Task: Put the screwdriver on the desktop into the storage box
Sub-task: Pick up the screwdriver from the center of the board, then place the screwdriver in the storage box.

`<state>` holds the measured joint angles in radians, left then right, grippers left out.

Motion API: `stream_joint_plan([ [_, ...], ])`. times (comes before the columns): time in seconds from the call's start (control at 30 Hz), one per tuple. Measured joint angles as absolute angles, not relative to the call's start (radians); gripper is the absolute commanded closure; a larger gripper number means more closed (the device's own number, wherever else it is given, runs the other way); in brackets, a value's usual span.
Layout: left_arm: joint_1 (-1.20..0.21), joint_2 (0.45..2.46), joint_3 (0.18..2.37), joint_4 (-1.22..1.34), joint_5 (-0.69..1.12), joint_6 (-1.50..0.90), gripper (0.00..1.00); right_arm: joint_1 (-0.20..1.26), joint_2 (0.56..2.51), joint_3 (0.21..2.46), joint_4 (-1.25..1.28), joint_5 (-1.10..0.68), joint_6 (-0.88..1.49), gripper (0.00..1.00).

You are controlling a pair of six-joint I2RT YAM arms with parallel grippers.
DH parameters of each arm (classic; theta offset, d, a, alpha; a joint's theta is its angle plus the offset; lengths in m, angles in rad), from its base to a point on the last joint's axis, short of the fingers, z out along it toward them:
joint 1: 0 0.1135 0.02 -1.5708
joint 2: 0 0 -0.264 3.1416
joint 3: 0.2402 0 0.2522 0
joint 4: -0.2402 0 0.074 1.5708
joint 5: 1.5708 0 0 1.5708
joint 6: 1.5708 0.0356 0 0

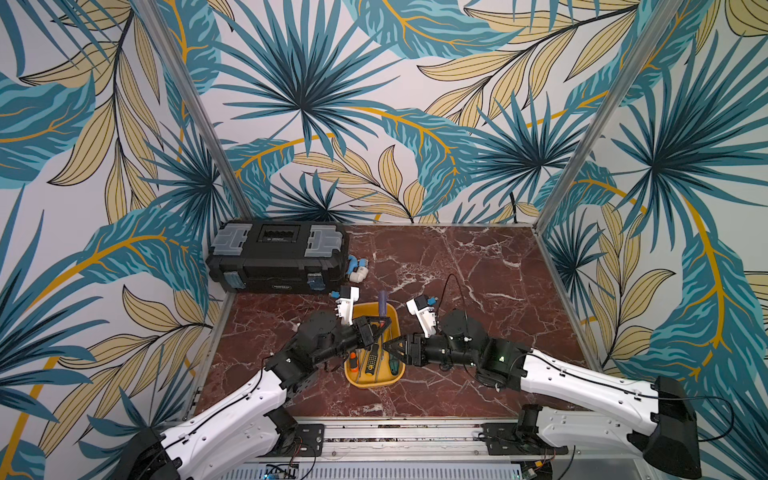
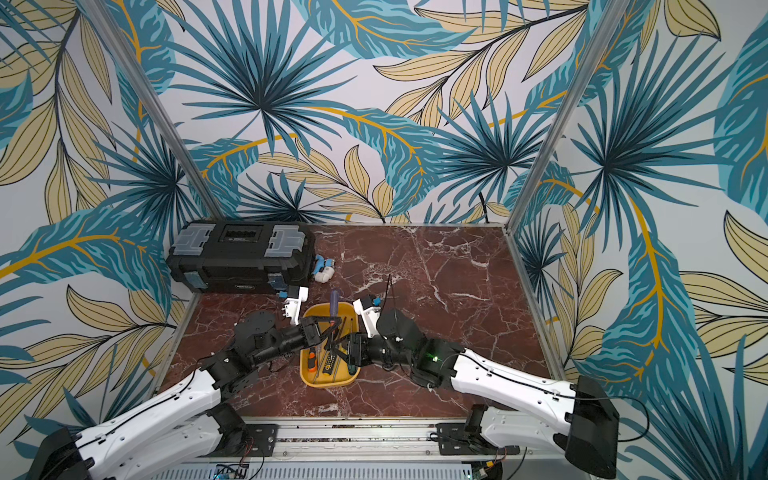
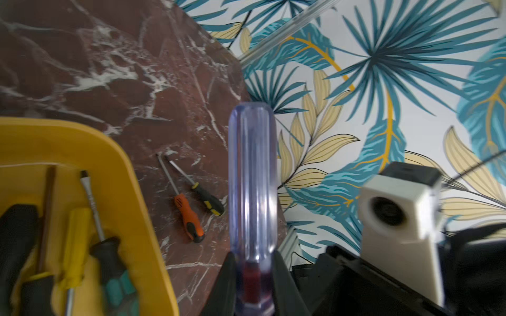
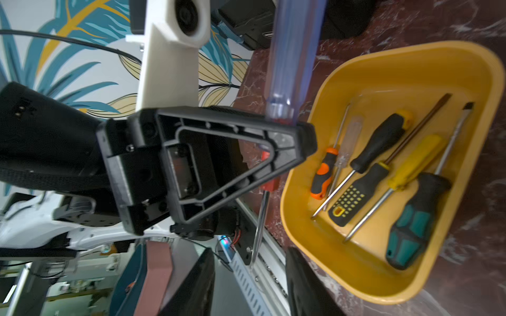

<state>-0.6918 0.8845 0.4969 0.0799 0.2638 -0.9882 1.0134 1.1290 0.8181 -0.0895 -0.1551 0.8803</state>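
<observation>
Above the storage box [image 1: 374,384], the left gripper [image 3: 254,262] clamps a clear-handled screwdriver [image 3: 252,177], the right gripper [image 4: 247,254] stands open; several screwdrivers [image 4: 410,164] lie inside, two screwdrivers [image 3: 189,216] wait on the desktop [image 3: 109,54] beside it.

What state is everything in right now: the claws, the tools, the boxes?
left claw: shut on the clear-handled screwdriver.
right claw: open, gripping nothing.
clear-handled screwdriver: gripped, held off the desktop.
storage box: on the desktop, several screwdrivers inside.
orange screwdriver: lying on the desktop, outside the storage box.
black-and-yellow screwdriver: lying beside it.
black toolbox: lid closed.
</observation>
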Motion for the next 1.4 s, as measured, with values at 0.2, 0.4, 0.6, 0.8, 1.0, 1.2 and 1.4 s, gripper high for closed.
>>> stream_joint_plan([
  [0.2,-0.692,0.969,0.543,-0.189,0.138,-0.936,1.0,1.012,1.128,0.892,-0.381,0.047,0.804,0.43],
  [0.4,-0.692,1.057,0.559,-0.307,0.072,-0.895,1.0,0.978,1.123,0.887,-0.549,0.188,0.809,0.44],
  [0.6,-0.692,1.137,0.577,-0.344,0.036,-0.857,0.99,0.963,1.121,0.864,-0.598,0.238,0.833,0.44],
  [0.8,-0.692,1.169,0.58,-0.335,0.029,-0.85,0.71,0.936,1.105,0.839,-0.624,0.251,0.85,0.44],
  [1.0,-0.692,1.16,0.58,-0.325,0.026,-0.847,0.58,0.914,1.103,0.822,-0.638,0.251,0.855,0.44],
  [1.2,-0.692,1.095,0.586,-0.341,0.025,-0.857,0.54,0.902,1.105,0.813,-0.643,0.251,0.857,0.44],
  [1.4,-0.692,1.009,0.635,-0.383,0.022,-0.86,0.53,0.888,1.164,0.813,-0.643,0.246,0.852,0.46],
])
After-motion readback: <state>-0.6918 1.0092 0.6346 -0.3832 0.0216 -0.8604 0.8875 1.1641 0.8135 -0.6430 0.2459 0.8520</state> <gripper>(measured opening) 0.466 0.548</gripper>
